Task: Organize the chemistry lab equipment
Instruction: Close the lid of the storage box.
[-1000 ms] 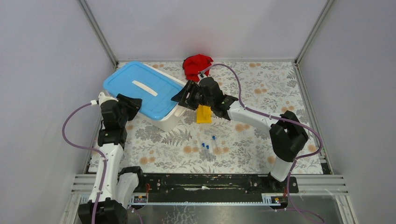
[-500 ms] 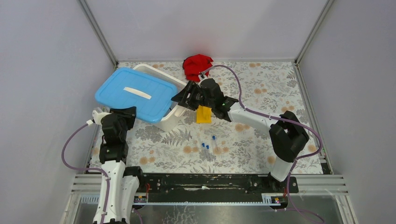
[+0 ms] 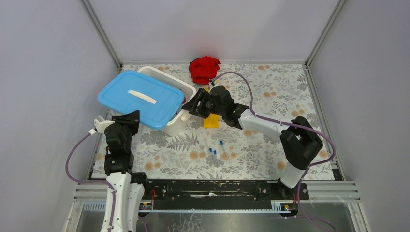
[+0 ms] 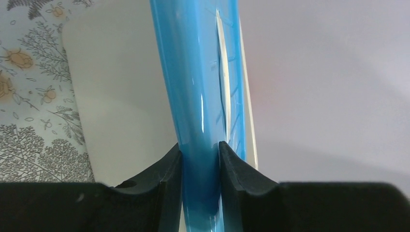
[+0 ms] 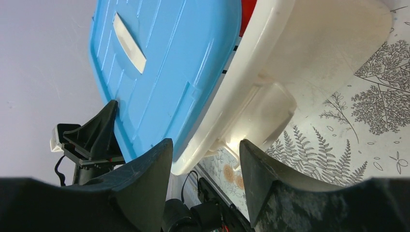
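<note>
Left gripper (image 4: 200, 154) clamped on near-left edge of blue lid (image 3: 138, 97), lid shifted left off white tub (image 3: 176, 123) at far left. Right gripper (image 5: 203, 159) unclenched, straddling tub's right rim. Blue-capped tubes (image 3: 215, 150) near centre, close together.

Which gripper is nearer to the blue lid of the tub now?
Left. The left gripper is shut on the blue lid's near edge. The right gripper is open beside the white tub's right end.

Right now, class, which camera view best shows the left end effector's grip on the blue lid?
Left wrist: both fingers pinch the blue lid's edge. Top external shows the lid whole but the grip small. Right wrist shows lid, grip distant.
</note>
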